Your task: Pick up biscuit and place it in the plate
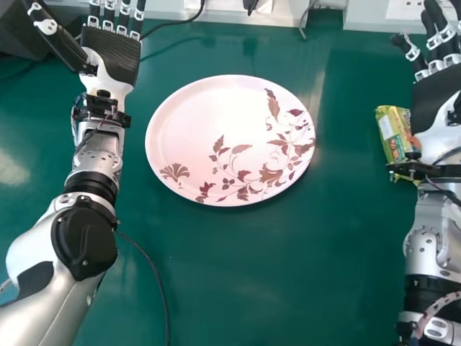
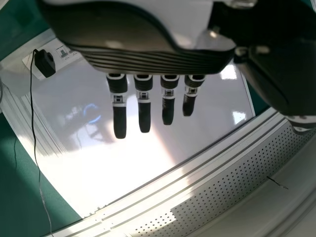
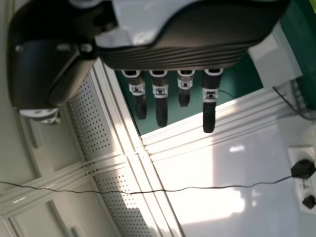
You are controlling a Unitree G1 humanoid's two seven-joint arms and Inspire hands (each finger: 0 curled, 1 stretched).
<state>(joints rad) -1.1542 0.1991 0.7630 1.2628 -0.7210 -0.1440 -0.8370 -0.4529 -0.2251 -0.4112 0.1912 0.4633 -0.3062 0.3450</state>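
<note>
A pink plate (image 1: pixel 216 122) with brown leaf patterns lies at the middle of the green table in the head view. The biscuit (image 1: pixel 390 133), in a yellow-green packet, lies to the right of the plate, partly hidden by my right hand and wrist. My right hand (image 1: pixel 438 101) is at the right edge, open, with straight fingers. In the right wrist view the right hand (image 3: pixel 173 49) holds nothing. My left hand (image 1: pixel 114 58) is at the upper left, beyond the plate's left side, open; in the left wrist view the left hand (image 2: pixel 148 54) has straight fingers.
The green table (image 1: pixel 281 274) extends under everything. A black box (image 1: pixel 25 29) stands at the upper left. Black cables (image 1: pixel 155 270) run beside the left arm and at the back edge, where white panels and a socket strip (image 1: pixel 238 6) are.
</note>
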